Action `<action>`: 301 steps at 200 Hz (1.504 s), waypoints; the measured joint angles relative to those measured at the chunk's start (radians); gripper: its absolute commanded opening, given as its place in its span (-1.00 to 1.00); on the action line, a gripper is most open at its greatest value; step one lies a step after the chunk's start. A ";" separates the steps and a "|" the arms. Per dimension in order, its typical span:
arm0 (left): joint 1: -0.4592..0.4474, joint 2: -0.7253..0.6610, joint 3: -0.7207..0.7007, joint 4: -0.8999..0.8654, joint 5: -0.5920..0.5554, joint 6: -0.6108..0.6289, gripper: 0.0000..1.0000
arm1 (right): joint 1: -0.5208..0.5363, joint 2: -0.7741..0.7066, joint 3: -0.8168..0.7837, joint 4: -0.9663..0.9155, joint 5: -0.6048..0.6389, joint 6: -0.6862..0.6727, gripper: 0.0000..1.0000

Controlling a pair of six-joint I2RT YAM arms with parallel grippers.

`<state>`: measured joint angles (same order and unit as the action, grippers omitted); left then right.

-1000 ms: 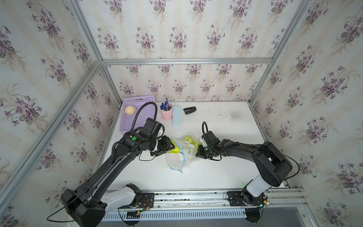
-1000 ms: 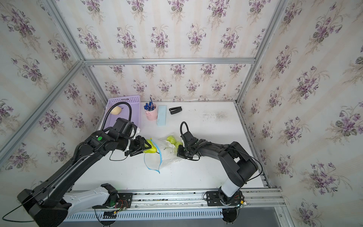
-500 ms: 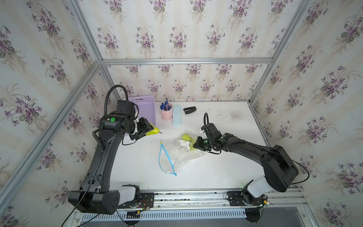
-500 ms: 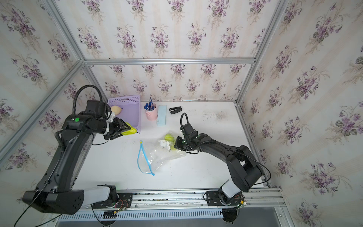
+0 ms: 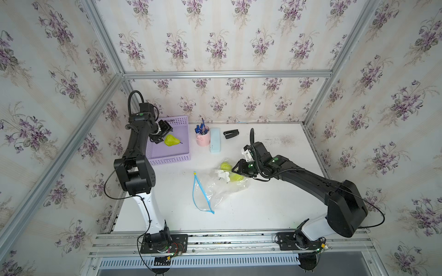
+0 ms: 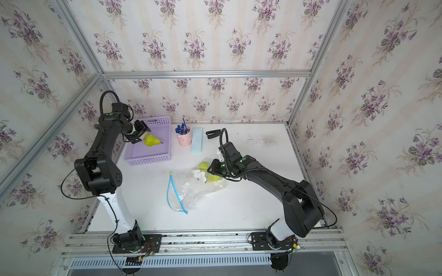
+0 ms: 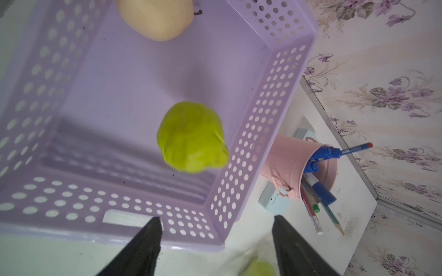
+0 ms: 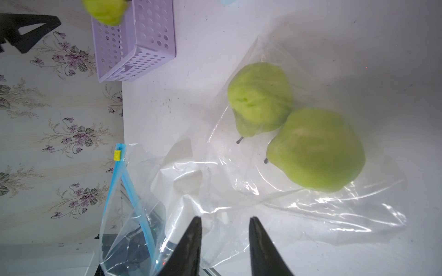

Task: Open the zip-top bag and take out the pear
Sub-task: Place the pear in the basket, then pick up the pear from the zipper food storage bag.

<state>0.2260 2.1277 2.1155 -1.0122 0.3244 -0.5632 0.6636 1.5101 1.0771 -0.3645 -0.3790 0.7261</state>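
The clear zip-top bag [image 5: 215, 188] [image 6: 189, 188] [image 8: 239, 191] lies mid-table, its blue zip strip [image 5: 198, 191] gaping open with a yellow tab [image 8: 117, 155] at one end. Two green pears [image 8: 259, 100] [image 8: 315, 150] lie inside at its closed end. A third green pear [image 5: 171, 140] [image 6: 151, 140] [image 7: 192, 137] lies in the purple basket [image 5: 172, 159]. My left gripper [image 5: 165, 135] [image 7: 216, 219] hangs open just beside that pear, holding nothing. My right gripper [image 5: 235, 168] [image 8: 224, 218] is at the bag's closed end, jaws apart over the plastic.
A pale yellow fruit [image 7: 155, 16] also lies in the basket. Behind the bag stand a pink cup of pens [image 5: 202, 137], a light-blue case [image 5: 214, 143] and a black stapler [image 5: 231, 133]. Wallpapered walls enclose the table on three sides.
My left arm carried a pear from the bag to the basket and opened, dropping it there. My right gripper, which was shut on the bag's closed end, has opened.
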 measured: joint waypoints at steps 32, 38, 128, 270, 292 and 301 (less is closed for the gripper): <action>-0.004 0.014 0.054 -0.026 0.013 -0.022 1.00 | -0.015 0.002 0.018 -0.020 -0.015 -0.020 -0.28; -0.007 -0.029 0.016 -0.023 0.014 -0.021 1.00 | -0.021 0.002 0.019 -0.021 -0.017 -0.023 -0.28; -0.158 -1.006 -0.922 -0.078 0.095 -0.098 0.99 | -0.108 0.109 0.113 -0.032 -0.082 -0.112 -0.30; -0.748 -1.282 -1.332 0.025 0.068 -0.611 -0.61 | -0.128 0.267 0.175 -0.048 -0.087 -0.163 -0.72; -0.778 -1.182 -1.334 0.126 0.039 -0.642 -0.44 | -0.180 0.234 0.096 -0.041 -0.051 -0.145 -0.73; -0.790 -1.140 -1.321 0.159 0.037 -0.649 -0.41 | -0.189 0.230 0.076 -0.035 -0.052 -0.142 -0.73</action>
<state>-0.5640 0.9878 0.7948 -0.8528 0.3614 -1.2125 0.4747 1.7397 1.1534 -0.3996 -0.4309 0.5842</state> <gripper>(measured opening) 0.290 0.133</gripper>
